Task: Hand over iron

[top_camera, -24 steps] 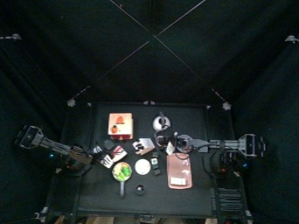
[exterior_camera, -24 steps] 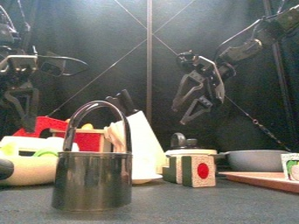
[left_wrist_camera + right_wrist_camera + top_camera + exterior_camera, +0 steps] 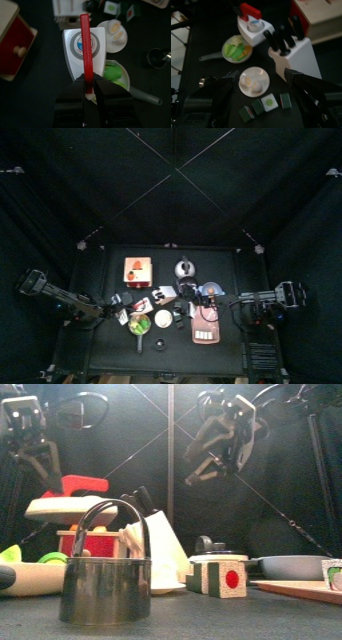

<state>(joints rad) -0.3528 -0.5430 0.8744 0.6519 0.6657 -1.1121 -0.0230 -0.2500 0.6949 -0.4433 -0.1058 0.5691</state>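
Note:
The iron (image 3: 85,45) is white with a red handle. My left gripper (image 3: 88,80) is shut on the front of that handle and holds the iron clear of the table. In the front view the iron (image 3: 70,506) hangs at the left, above the other things, under my left arm (image 3: 30,439). My right gripper (image 3: 258,107) is open and empty, well apart from the iron (image 3: 252,22), which shows beyond it. In the front view the right gripper (image 3: 214,439) hangs high, right of centre.
A metal cup with a bail handle (image 3: 104,579) stands at the front. Behind it are a knife block (image 3: 158,544), a red-dotted block (image 3: 221,574), a grey pan (image 3: 294,566) and a board (image 3: 301,587). Below the iron are a pan of green food (image 3: 115,77) and an egg plate (image 3: 254,80).
The left gripper has lifted the iron up off the table. The right gripper has risen higher and drawn back a little to the right.

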